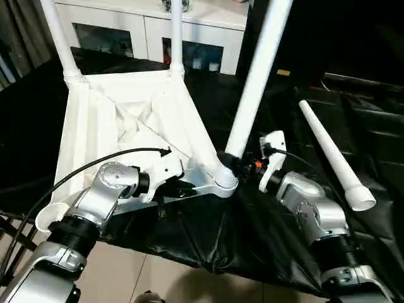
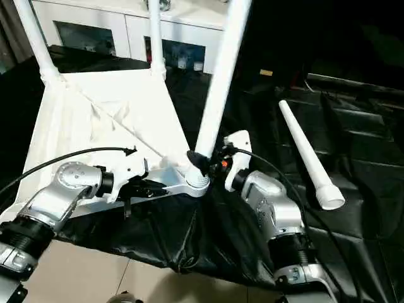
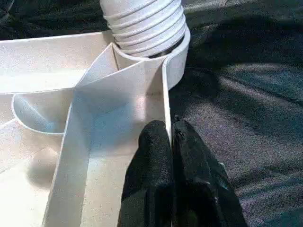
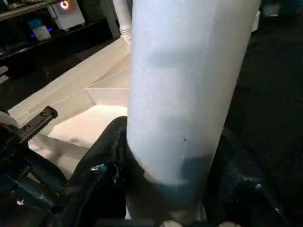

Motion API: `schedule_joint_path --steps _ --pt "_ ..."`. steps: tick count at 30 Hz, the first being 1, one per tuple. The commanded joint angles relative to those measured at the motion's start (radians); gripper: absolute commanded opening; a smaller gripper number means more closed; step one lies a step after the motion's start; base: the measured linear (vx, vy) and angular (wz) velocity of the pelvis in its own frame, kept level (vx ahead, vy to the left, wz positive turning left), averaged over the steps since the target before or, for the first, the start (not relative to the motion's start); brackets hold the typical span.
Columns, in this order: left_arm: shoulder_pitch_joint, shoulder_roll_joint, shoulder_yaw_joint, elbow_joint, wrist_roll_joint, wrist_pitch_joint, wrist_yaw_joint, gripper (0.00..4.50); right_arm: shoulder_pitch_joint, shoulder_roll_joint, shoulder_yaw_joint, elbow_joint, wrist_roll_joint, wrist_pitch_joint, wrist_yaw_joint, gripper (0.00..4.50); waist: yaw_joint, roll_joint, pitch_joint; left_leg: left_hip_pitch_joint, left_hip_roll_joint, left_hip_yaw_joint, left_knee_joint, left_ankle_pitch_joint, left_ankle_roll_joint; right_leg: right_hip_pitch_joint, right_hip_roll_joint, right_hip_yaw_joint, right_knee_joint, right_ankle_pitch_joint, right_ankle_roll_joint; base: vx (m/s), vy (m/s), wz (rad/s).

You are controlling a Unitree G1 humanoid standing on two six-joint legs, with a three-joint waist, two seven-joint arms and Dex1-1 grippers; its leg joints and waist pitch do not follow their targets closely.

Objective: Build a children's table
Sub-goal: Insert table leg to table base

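The children's table top lies upside down on the black cloth, ribbed underside up. Two legs stand in its far corner sockets. A third leg rises, leaning right, from the near right socket; its ridged collar sits in that socket. My right gripper is shut on this leg just above the collar, one finger on each side. My left gripper is shut on the top's near rim wall, close to the same socket. A fourth leg lies loose at the right.
Black cloth covers the work surface and hangs over its front edge above the tiled floor. A white cabinet stands behind. A black cable arcs over my left forearm.
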Motion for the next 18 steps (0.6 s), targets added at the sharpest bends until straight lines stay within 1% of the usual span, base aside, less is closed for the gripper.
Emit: schedule_joint_path --steps 1,2,3,4,5,6,7,8,12,13,14,15,16,17,18 --pt "-0.017 -0.030 -0.011 0.010 -0.007 -0.023 -0.003 0.00 0.056 0.006 -0.033 0.063 -0.002 -0.028 -0.013 1.88 -0.014 0.014 -0.059 0.012 0.033 -0.005 -0.083 -0.222 -0.040 0.034 -0.066 0.035 -0.084 -0.155 -0.192 0.000 0.000 0.00" --pt "-0.017 -0.030 -0.011 0.010 -0.007 -0.023 -0.003 0.00 0.056 0.006 -0.033 0.063 -0.002 -0.028 -0.013 1.88 -0.013 0.014 -0.059 0.014 0.034 -0.004 -0.083 -0.227 -0.039 0.032 -0.067 0.035 -0.084 -0.157 -0.193 0.000 0.000 0.00" --pt "-0.019 -0.033 -0.007 0.016 -0.004 -0.025 0.005 0.00 0.075 0.015 -0.045 0.081 0.007 -0.050 -0.004 1.88 -0.012 0.017 -0.060 0.012 0.033 -0.007 -0.084 -0.228 -0.039 0.036 -0.067 0.034 -0.082 -0.154 -0.195 0.000 0.000 0.00" --pt "-0.020 -0.034 -0.006 0.019 -0.002 -0.027 0.006 0.00 0.084 0.019 -0.049 0.091 0.006 -0.068 -0.005 1.88 -0.012 0.017 -0.058 0.014 0.034 -0.005 -0.084 -0.233 -0.035 0.032 -0.066 0.035 -0.085 -0.152 -0.197 0.000 0.000 0.00" --pt "-0.020 -0.034 -0.006 0.019 -0.001 -0.028 0.007 0.00 0.086 0.020 -0.050 0.093 0.005 -0.073 -0.006 1.88 -0.011 0.016 -0.058 0.014 0.033 -0.005 -0.084 -0.234 -0.033 0.032 -0.066 0.035 -0.086 -0.153 -0.197 0.000 0.000 0.00" --pt "-0.020 -0.034 -0.006 0.021 0.000 -0.029 0.008 0.00 0.095 0.023 -0.051 0.097 0.003 -0.089 -0.009 1.88 -0.012 0.015 -0.059 0.011 0.034 -0.007 -0.086 -0.230 -0.033 0.036 -0.066 0.034 -0.084 -0.152 -0.198 0.000 0.000 0.00" --pt "-0.021 -0.035 -0.005 0.023 0.001 -0.030 0.010 0.00 0.102 0.025 -0.053 0.098 0.003 -0.103 -0.010 1.88 -0.012 0.016 -0.058 0.011 0.034 -0.007 -0.086 -0.232 -0.033 0.035 -0.066 0.034 -0.085 -0.158 -0.196 0.000 0.000 0.00" --pt "-0.021 -0.035 -0.005 0.023 0.001 -0.030 0.011 0.00 0.105 0.026 -0.053 0.098 0.003 -0.108 -0.010 1.88 -0.012 0.017 -0.057 0.014 0.035 -0.006 -0.088 -0.248 -0.034 0.032 -0.067 0.034 -0.088 -0.182 -0.194 0.000 0.000 0.00" --pt "-0.022 -0.036 -0.002 0.022 0.002 -0.029 0.011 0.00 0.118 0.024 -0.050 0.083 -0.001 -0.127 -0.011 1.88 -0.012 0.018 -0.055 0.015 0.037 -0.009 -0.092 -0.274 -0.037 0.031 -0.068 0.034 -0.093 -0.221 -0.182 0.000 0.000 0.00" --pt "-0.023 -0.036 0.000 0.021 0.004 -0.030 0.013 0.00 0.133 0.010 -0.029 0.043 -0.025 -0.150 -0.008 1.88 -0.013 0.019 -0.055 0.016 0.037 -0.009 -0.094 -0.281 -0.037 0.031 -0.068 0.034 -0.094 -0.226 -0.179 0.000 0.000 0.00" --pt "-0.023 -0.036 0.000 0.021 0.004 -0.030 0.013 0.00 0.133 0.010 -0.029 0.043 -0.025 -0.150 -0.008 1.88 -0.012 0.018 -0.055 0.019 0.037 -0.008 -0.093 -0.277 -0.035 0.029 -0.067 0.035 -0.095 -0.215 -0.179 0.000 0.000 0.00" --pt "-0.025 -0.037 0.002 0.025 0.007 -0.035 0.013 0.00 0.146 -0.002 -0.012 0.007 -0.047 -0.169 -0.003 1.88 -0.013 0.018 -0.055 0.018 0.037 -0.008 -0.094 -0.278 -0.034 0.029 -0.067 0.035 -0.095 -0.214 -0.181 0.000 0.000 0.00" --pt "-0.026 -0.037 0.002 0.027 0.009 -0.037 0.013 0.00 0.150 -0.006 -0.008 -0.003 -0.053 -0.173 -0.002 1.88 -0.011 0.018 -0.055 0.017 0.037 -0.008 -0.094 -0.263 -0.032 0.031 -0.067 0.035 -0.096 -0.203 -0.175 0.000 0.000 0.00" --pt "-0.026 -0.037 0.003 0.029 0.010 -0.038 0.013 0.00 0.158 -0.013 -0.002 -0.024 -0.058 -0.170 0.004 1.88 -0.010 0.020 -0.055 0.018 0.037 -0.007 -0.093 -0.262 -0.032 0.030 -0.066 0.036 -0.095 -0.197 -0.176 0.000 0.000 0.00" --pt "-0.026 -0.037 0.003 0.029 0.010 -0.038 0.013 0.00 0.158 -0.013 -0.002 -0.024 -0.058 -0.170 0.004 1.88 -0.011 0.019 -0.054 0.017 0.037 -0.007 -0.094 -0.262 -0.031 0.031 -0.066 0.036 -0.095 -0.196 -0.176 0.000 0.000 0.00"
